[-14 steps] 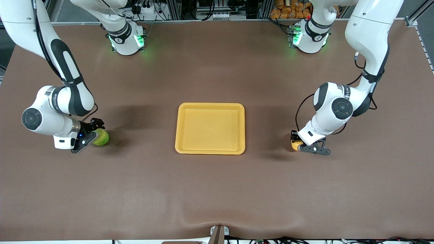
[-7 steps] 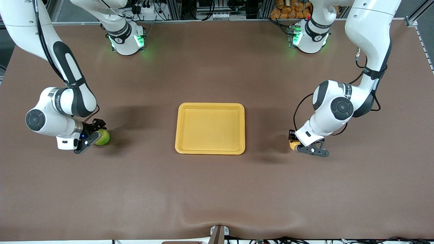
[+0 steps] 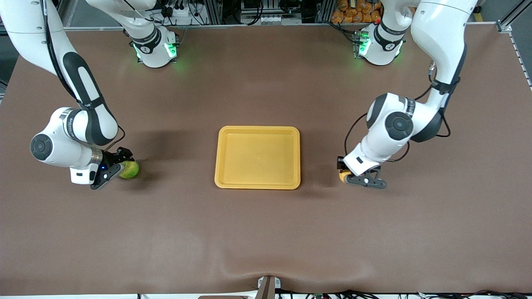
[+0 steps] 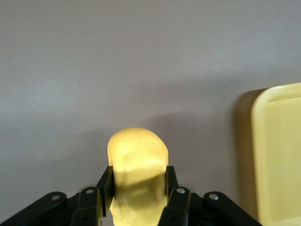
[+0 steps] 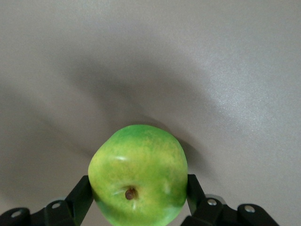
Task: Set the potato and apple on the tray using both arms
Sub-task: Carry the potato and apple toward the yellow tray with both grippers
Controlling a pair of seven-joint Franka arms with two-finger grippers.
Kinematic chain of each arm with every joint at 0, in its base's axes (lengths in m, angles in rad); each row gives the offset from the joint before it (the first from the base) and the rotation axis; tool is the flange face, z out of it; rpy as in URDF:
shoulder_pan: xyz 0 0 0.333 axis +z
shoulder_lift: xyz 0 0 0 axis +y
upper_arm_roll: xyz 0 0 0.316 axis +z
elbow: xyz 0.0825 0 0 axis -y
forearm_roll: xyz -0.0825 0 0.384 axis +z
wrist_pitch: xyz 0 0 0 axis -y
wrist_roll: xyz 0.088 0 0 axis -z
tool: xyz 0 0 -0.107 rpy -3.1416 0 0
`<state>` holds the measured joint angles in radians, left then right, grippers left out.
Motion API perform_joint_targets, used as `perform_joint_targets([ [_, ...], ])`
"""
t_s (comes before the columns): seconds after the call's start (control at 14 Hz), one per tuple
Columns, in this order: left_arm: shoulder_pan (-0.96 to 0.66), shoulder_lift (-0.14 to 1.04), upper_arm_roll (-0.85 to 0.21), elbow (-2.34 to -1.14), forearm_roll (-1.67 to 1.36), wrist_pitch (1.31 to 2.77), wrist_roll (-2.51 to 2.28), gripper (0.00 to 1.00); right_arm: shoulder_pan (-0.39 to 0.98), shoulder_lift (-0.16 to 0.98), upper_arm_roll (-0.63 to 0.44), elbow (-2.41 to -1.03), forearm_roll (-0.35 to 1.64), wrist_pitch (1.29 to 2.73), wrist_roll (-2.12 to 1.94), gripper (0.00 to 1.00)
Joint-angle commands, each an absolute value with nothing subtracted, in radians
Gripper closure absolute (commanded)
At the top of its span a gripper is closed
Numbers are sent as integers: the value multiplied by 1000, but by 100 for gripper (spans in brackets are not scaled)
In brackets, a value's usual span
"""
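The yellow-orange tray (image 3: 257, 184) lies flat in the middle of the table. My left gripper (image 3: 347, 174) is shut on the yellow-orange potato (image 3: 344, 176), well above the table beside the tray's edge toward the left arm's end. In the left wrist view the potato (image 4: 137, 165) sits between the black fingers (image 4: 105, 183), with the tray's rim (image 4: 256, 141) close by. My right gripper (image 3: 120, 166) is shut on the green apple (image 3: 129, 169), low over the table toward the right arm's end. The right wrist view shows the apple (image 5: 137, 174) with its stem dimple, gripped on both sides.
Brown table cloth (image 3: 266, 241) surrounds the tray. The two arm bases (image 3: 156, 47) with green lights stand along the table's edge farthest from the front camera. Cables and clutter lie past that edge.
The left gripper has carried the potato toward the tray. The right gripper has shifted the apple slightly toward the tray. Both stay shut on their loads.
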<state>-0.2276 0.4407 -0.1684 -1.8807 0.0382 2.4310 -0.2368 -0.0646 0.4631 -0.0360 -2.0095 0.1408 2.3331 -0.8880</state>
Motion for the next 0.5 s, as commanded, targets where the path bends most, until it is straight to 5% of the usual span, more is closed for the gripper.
perform_joint_targets([
  [0.0,-268,433,-164,-1858,35,2402,-294,92,-69,408,-23,-2006,161,2312,-902,100],
  [0.43,-360,468,-164,-1812,35,2402,-451,94,-64,342,29,-1968,163,2283,-1193,100],
])
